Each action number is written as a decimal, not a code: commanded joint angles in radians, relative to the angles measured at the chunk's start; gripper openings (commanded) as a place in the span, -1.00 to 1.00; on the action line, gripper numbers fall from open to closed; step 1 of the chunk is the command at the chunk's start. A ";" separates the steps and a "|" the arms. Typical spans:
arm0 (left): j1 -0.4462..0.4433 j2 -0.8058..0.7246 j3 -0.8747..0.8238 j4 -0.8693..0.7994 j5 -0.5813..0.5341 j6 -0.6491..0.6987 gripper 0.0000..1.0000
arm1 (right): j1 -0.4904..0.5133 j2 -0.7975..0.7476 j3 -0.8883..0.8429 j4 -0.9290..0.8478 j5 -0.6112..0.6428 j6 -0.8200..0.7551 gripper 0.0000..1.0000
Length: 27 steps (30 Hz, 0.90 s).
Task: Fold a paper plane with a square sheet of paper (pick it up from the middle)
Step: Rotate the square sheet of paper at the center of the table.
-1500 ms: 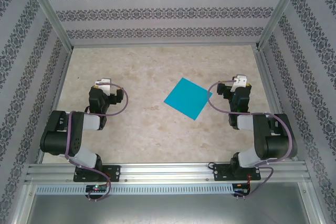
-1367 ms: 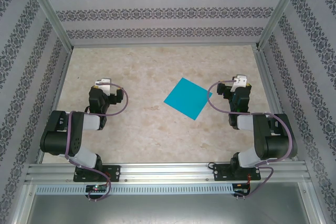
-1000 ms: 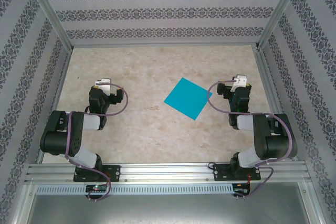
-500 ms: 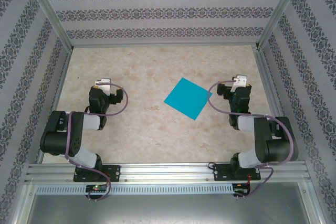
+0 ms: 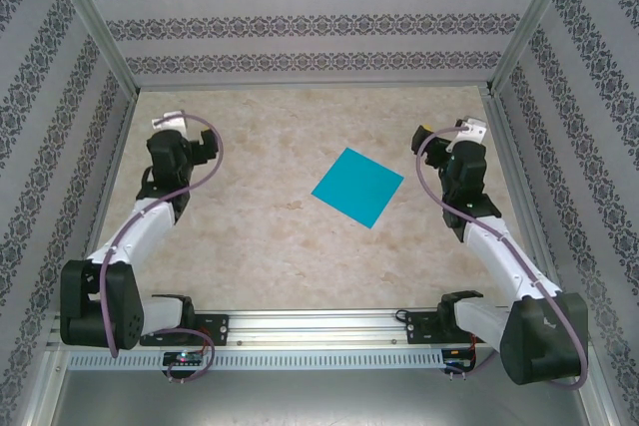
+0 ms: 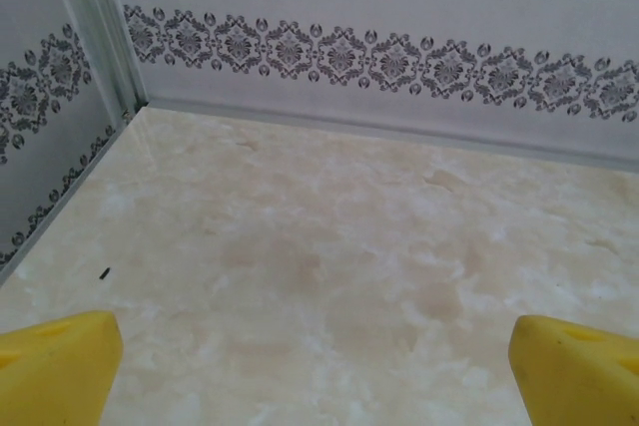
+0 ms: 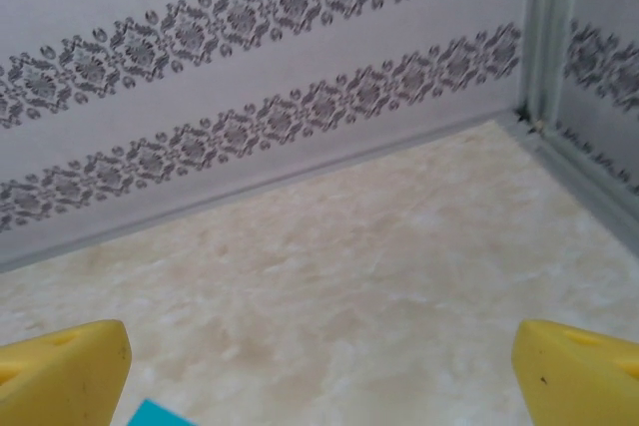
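1 sheet (image 5: 357, 187) left of right claw (image 7: 319, 371)

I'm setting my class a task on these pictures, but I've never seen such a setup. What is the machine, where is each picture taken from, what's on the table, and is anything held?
These are two robot arms, a left arm and a right arm, bolted side by side at the near edge of a table. One picture looks down from above and behind them. The other two come from cameras on the wrists; the yellow shapes in their bottom corners are each gripper's own fingers. On the table lies a flat square sheet of paper, turquoise-blue, untouched, nearer the right arm; its corner peeks into the right wrist view. The left gripper and the right gripper both stand open and hold nothing.
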 commanded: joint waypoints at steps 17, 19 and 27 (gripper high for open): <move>-0.009 0.085 0.197 -0.368 0.216 -0.107 1.00 | 0.281 0.652 0.464 -0.459 -0.054 0.417 0.96; -0.009 0.094 0.202 -0.368 0.220 -0.107 1.00 | 0.301 0.699 0.498 -0.483 -0.048 0.435 0.96; -0.009 0.113 0.205 -0.370 0.221 -0.107 1.00 | 0.330 0.833 0.601 -0.542 -0.031 0.477 0.96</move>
